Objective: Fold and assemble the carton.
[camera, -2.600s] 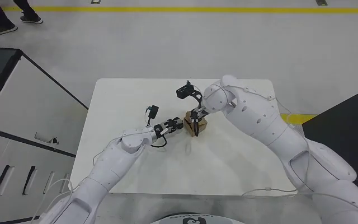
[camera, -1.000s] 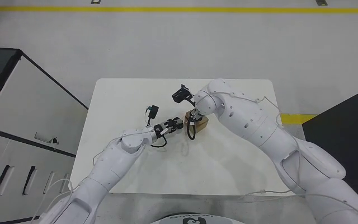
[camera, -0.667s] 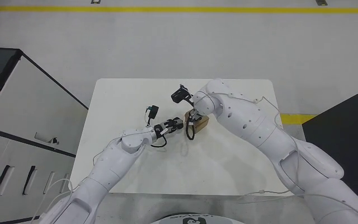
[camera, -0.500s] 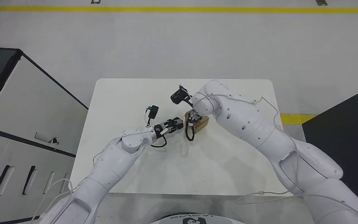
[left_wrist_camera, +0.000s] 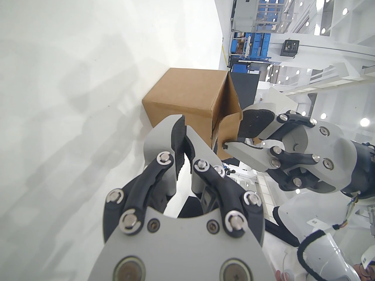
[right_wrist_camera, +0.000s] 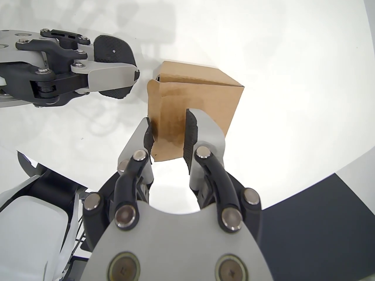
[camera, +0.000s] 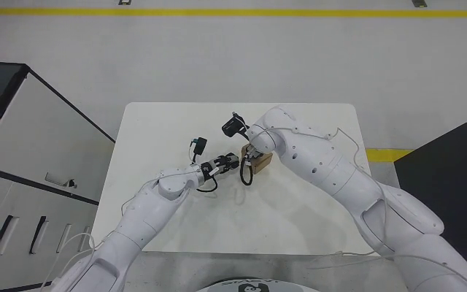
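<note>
The box point(right_wrist_camera: 199, 100) is showing matt brown cardboard; the table point(right_wrist_camera: 263, 30) is looking smooth and faintly glossy; the finger pads point(right_wrist_camera: 112, 49) are showing black dimpled rubber.

Carton point(left_wrist_camera: 187, 97) just ahead of left hand point(left_wrist_camera: 185, 130)

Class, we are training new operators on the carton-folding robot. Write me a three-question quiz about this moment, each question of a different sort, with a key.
1. True or false: the carton lies as a flat, unfolded sheet on the table.
2. Which jaws straddle the carton's loose flap? A. left jaws B. right jaws C. neither
3. Fill in: the left jaws, beside the carton and holding nothing, are ____ (open or shut).

Key: 1 false, it already stands as a box; 2 B; 3 shut.
</note>
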Robot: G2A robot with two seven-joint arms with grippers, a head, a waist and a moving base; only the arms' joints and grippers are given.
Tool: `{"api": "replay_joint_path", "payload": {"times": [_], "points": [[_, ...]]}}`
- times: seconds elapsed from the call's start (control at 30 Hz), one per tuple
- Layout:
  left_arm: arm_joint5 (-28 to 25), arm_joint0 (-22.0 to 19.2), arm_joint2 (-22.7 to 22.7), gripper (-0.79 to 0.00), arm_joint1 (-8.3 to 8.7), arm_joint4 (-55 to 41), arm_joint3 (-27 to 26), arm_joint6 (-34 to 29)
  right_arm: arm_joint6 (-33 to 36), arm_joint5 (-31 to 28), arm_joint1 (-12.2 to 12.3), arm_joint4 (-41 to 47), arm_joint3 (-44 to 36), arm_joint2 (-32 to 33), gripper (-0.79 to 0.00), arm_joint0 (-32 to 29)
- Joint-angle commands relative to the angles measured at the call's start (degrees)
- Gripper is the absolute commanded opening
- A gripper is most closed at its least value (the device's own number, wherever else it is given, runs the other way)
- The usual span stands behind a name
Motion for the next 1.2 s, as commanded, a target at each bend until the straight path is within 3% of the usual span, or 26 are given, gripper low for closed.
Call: {"api": "replay_joint_path", "payload": {"times": [0.0, 0.3, 0.4, 0.47, 0.6, 0.77, 0.83, 0.9, 0.93, 0.97, 1.07, 1.17], "points": [[0.00, 0.00, 0.00, -0.785, 0.00, 0.00, 0.00, 0.00, 0.02, 0.02, -0.08, -0.19, 0.06, 0.22, -0.643, -0.11], [0.00, 0.00, 0.00, -0.785, 0.00, 0.00, 0.00, 0.00, 0.31, 0.04, -0.38, -1.00, -0.19, 1.28, -0.693, -0.66], [0.00, 0.00, 0.00, -0.785, 0.00, 0.00, 0.00, 0.00, 0.65, 0.18, -0.45, -1.39, -0.45, 1.64, -0.668, -0.80], [0.00, 0.00, 0.00, -0.785, 0.00, 0.00, 0.00, 0.00, 0.87, 0.33, -0.48, -1.75, -0.62, 1.86, -0.511, -0.92], [0.00, 0.00, 0.00, -0.785, 0.00, 0.00, 0.00, 0.00, 1.36, 0.43, -0.54, -2.59, -0.91, 2.11, -0.326, -1.37], [0.00, 0.00, 0.00, -0.785, 0.00, 0.00, 0.00, 0.00, 1.57, 0.38, -0.68, -3.64, -0.81, 2.36, -0.206, -1.79], [0.00, 0.00, 0.00, -0.785, 0.00, 0.00, 0.00, 0.00, 1.47, 0.40, -0.76, -4.32, -0.74, 2.38, -0.203, -1.88], [0.00, 0.00, 0.00, -0.785, 0.00, 0.00, 0.00, 0.00, 1.46, 0.38, -0.85, -4.72, -0.65, 2.49, -0.289, -1.99], [0.00, 0.00, 0.00, -0.785, 0.00, 0.00, 0.00, 0.00, 1.35, 0.39, -0.88, -4.85, -0.62, 2.61, -0.406, -2.03], [0.00, 0.00, 0.00, -0.785, 0.00, 0.00, 0.00, 0.00, 1.28, 0.41, -0.91, -5.03, -0.54, 2.73, -0.434, -2.09], [0.00, 0.00, 0.00, -0.785, 0.00, 0.00, 0.00, 0.00, 1.39, 0.20, -0.99, -5.16, -0.40, 3.11, -0.425, -2.27], [0.00, 0.00, 0.00, -0.785, 0.00, 0.00, 0.00, 0.00, 1.40, 0.03, -1.04, -5.03, -0.28, 3.74, -0.342, -2.41]]}}
